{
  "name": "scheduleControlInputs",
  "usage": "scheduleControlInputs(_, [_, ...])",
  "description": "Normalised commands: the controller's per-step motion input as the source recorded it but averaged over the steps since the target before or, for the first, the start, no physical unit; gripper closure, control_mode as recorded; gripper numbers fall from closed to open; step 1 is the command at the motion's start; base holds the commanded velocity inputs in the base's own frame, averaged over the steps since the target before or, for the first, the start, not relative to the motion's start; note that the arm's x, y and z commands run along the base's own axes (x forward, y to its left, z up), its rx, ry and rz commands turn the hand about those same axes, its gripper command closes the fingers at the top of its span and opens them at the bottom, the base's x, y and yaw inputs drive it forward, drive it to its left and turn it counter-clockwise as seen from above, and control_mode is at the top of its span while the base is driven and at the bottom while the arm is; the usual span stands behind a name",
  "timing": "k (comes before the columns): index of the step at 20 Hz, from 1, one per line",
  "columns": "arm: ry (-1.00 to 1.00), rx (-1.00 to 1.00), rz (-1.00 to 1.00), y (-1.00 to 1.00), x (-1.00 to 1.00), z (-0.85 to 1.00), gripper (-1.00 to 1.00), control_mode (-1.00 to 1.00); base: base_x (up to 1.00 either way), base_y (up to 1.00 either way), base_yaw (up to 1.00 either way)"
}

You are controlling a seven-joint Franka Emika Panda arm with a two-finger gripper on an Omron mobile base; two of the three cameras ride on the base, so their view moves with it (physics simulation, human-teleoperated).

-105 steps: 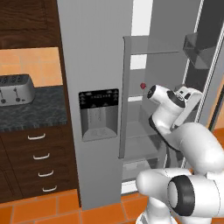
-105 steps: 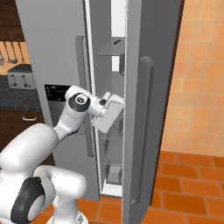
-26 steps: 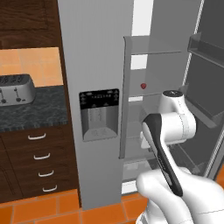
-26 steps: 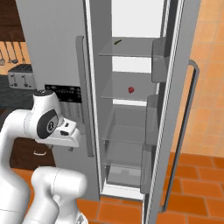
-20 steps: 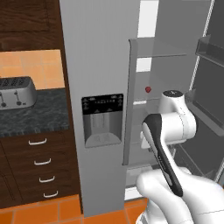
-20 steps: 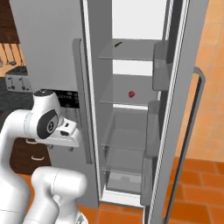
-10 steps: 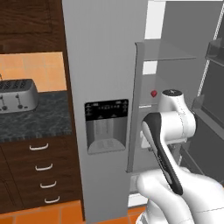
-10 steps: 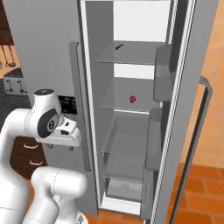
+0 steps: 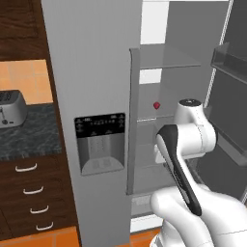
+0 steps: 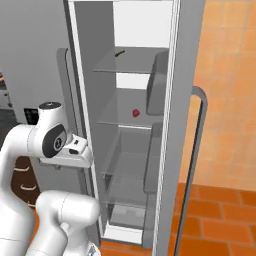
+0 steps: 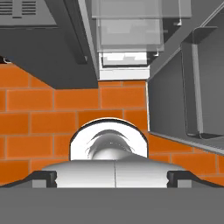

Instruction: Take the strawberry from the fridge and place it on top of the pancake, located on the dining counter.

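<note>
The strawberry (image 10: 136, 113) sits on a middle glass shelf of the fridge (image 9: 91, 72), now larger and nearer in both base views than a second ago: the base has driven closer with the door already open, so reaching in looks like the next step. The right base view looks straight into the shelves. The hand view points down at orange floor tiles (image 11: 48, 105), and the gripper (image 11: 112, 176) is spread wide, holding nothing

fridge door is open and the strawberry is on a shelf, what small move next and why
Probably raise the hand and turn it toward the shelf. The strawberry sits untouched on a middle glass shelf of the open fridge, while the open gripper points down at the orange floor, its fingers holding nothing.
</note>
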Motion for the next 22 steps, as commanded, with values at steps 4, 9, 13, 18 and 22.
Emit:
scheduleControlInputs(4, [0.0,0.0,0.0,0.0,0.0,0.0,-1.0,1.0,0.01,-0.24,-0.21])
scheduleControlInputs(9, [0.0,0.0,0.0,0.0,0.0,0.0,-1.0,1.0,0.03,-0.16,-0.26])
scheduleControlInputs(13, [0.0,0.0,0.0,0.0,0.0,0.0,-1.0,1.0,0.05,-0.08,-0.25])
scheduleControlInputs(18, [0.0,0.0,0.0,0.0,0.0,0.0,-1.0,1.0,0.35,0.0,-0.01])
scheduleControlInputs(22, [0.0,0.0,0.0,0.0,0.0,0.0,-1.0,1.0,0.53,0.0,0.0])
